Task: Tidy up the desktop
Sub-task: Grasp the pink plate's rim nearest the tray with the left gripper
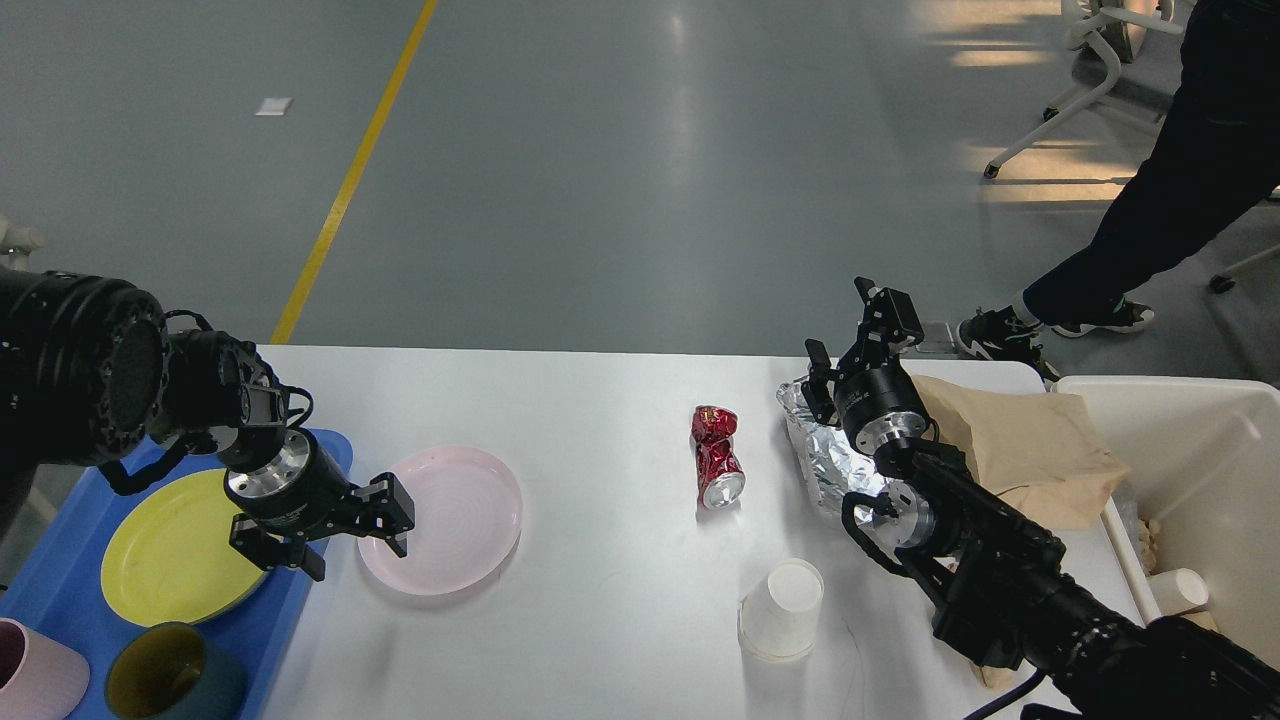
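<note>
**Desktop inventory and jaw state**

On the blue tray, one yellow plate and two cups are counted; the left gripper is held with jaws spread at the rim of one pink plate, nothing gripped; on the desktop, one crushed red can, one paper cup, one foil sheet, one brown bag; the right gripper is raised, jaws parted, empty; one bin at right.

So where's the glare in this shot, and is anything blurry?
Head view: sunlight patches glare on the floor at top right, with a pale streak at centre; the desktop shows only a soft sheen; the crushed can and paper cup look sharp.
</note>
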